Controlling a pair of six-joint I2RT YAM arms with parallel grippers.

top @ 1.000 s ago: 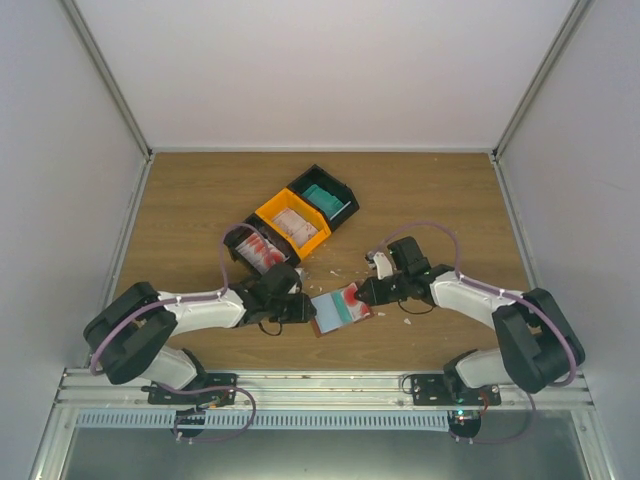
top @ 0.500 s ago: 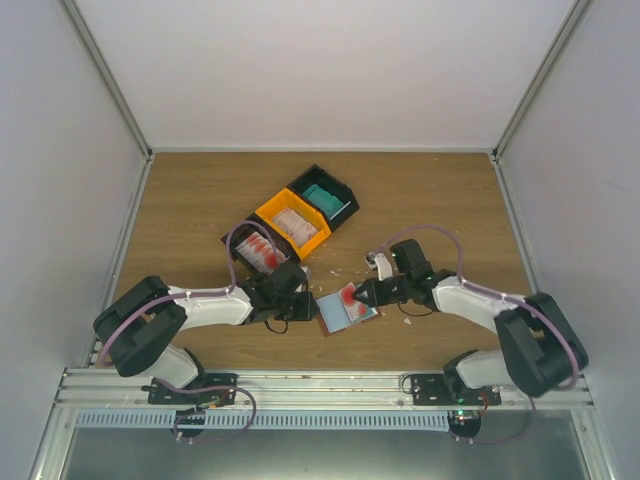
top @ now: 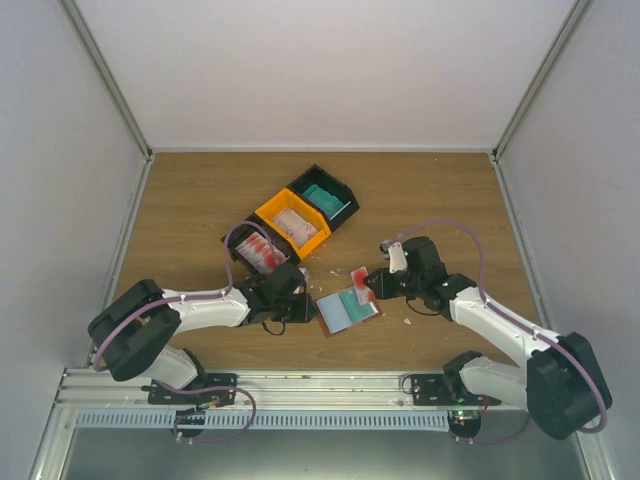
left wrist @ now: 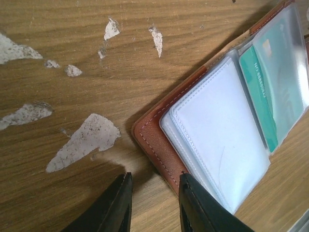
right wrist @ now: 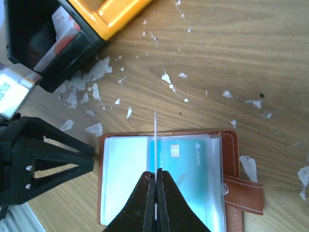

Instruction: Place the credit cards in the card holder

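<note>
Right wrist view: the right gripper is pinched tight on a thin card, held upright and edge-on over the open card holder. The holder lies flat on the wooden table, with a teal card in a clear sleeve. The left gripper, fingers slightly parted and holding nothing, sits at the holder's corner.

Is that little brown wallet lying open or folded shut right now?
Open. The card holder lies spread flat, its clear sleeves facing up, a teal card showing in one, its snap strap loose at the side.
</note>
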